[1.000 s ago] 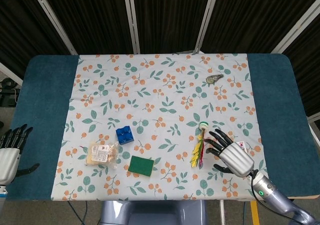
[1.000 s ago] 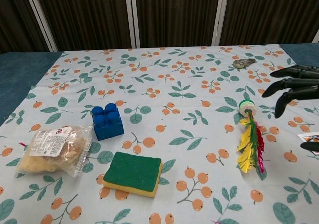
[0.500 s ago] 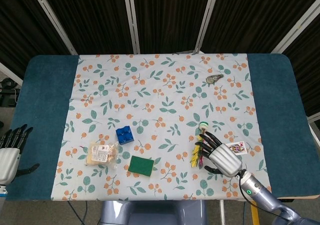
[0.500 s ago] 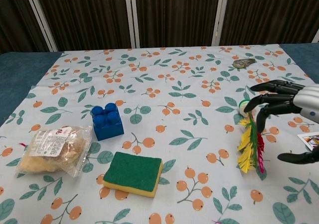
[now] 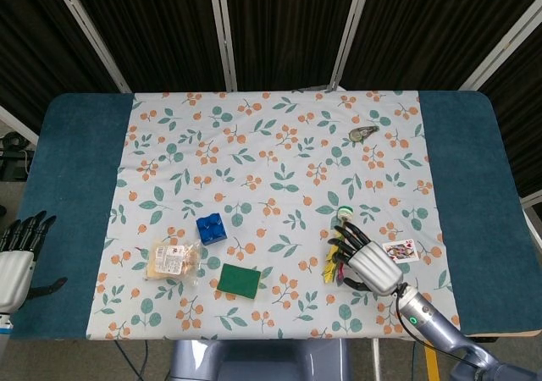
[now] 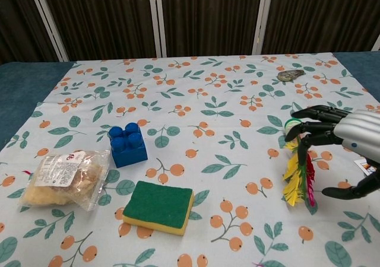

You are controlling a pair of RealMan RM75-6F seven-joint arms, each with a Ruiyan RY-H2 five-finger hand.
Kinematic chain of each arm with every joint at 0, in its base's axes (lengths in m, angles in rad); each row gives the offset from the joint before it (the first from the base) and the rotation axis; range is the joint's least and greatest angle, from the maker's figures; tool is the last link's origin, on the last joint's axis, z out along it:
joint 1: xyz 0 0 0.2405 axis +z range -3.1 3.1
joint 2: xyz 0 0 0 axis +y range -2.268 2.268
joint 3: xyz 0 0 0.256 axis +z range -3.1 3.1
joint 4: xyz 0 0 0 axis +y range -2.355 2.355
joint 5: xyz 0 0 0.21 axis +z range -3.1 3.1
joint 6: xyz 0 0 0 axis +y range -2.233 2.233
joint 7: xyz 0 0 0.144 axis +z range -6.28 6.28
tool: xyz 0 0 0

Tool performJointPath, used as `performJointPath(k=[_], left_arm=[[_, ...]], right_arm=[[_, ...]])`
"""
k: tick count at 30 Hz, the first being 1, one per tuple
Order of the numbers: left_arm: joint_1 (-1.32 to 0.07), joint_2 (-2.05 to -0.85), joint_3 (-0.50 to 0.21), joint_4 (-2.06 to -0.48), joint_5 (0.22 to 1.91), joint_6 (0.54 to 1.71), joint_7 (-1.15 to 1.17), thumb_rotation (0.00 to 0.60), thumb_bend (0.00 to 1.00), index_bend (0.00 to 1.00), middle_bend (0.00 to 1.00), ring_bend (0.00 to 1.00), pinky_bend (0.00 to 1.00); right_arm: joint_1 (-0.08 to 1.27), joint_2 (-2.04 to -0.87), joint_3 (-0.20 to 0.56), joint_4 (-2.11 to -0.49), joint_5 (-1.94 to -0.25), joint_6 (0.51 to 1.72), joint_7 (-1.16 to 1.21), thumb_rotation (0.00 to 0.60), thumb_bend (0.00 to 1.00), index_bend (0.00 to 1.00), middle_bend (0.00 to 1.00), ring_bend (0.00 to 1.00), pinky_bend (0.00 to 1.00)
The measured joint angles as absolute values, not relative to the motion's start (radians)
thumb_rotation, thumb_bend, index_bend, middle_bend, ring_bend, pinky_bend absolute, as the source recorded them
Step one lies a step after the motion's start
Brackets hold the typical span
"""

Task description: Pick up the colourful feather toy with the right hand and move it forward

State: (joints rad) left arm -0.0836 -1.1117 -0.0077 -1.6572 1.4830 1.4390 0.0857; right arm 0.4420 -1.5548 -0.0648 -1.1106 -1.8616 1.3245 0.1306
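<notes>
Two hands show, only one at work: the right hand [image 6: 347, 137] hovers wide over the feather toy [image 6: 298, 172], holding nothing, fingers arched above its stem and thumb low beside the feathers. Toy lies flat on the counter's [image 5: 474, 178] cloth. Best to pinch the stem near the green cap [image 5: 344, 213], avoiding soft plumes.

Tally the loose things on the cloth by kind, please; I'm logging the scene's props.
Feather toy: 1
Blue block: 1
Sponge: 1
Snack bag: 1
Playing card: 1
Small grey item at the far side, too small to name: 1
Total: 6
</notes>
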Motion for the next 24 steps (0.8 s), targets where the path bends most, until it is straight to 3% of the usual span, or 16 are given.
performJointPath(k=[13, 24], left_arm=[[-0.084, -1.113, -0.007, -1.659, 1.481, 1.437, 0.091, 0.600, 0.09, 0.00, 0.00, 0.00, 0.00], [-0.084, -1.113, -0.007, -1.659, 1.477, 1.435, 0.089, 0.600, 0.09, 0.00, 0.00, 0.00, 0.00]], right_arm=[[0.453, -1.611, -0.076, -1.054, -1.843, 1.331, 0.151, 0.600, 0.12, 0.40, 0.20, 0.01, 0.00], [0.457, -1.646, -0.079, -1.022, -1.813, 1.321, 0.154, 0.600, 0.17, 0.46, 0.21, 0.01, 0.00]])
